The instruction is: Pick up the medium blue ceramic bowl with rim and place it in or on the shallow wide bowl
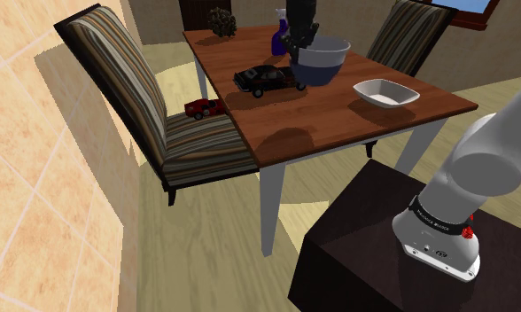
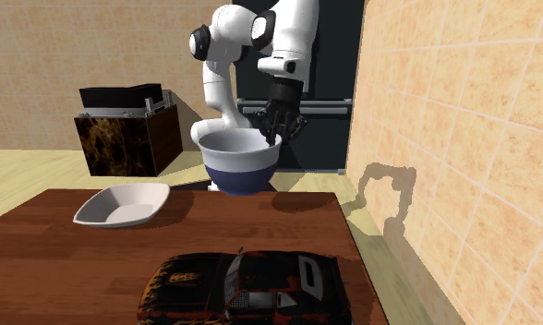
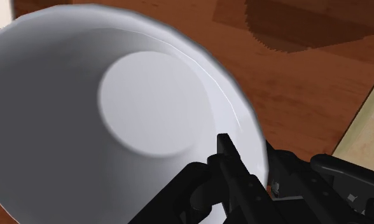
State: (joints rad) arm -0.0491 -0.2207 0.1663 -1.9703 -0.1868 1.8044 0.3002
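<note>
Beneath the claw (image 2: 273, 135) spreads the brown wooden table (image 1: 338, 124), with a striped chair (image 1: 117, 71) well off to one side. The claw is clamped on the rim of the blue bowl (image 2: 242, 174), one finger inside its white hollow and one outside. It holds the bowl tilted and, by my reading, clear of the tabletop. So the pickup looks done; carrying and setting down are left. The shallow white bowl (image 2: 122, 205) lies empty, apart from the claw, with nothing between. A black toy car (image 2: 247, 286) sits near the held bowl, off that path.
</note>
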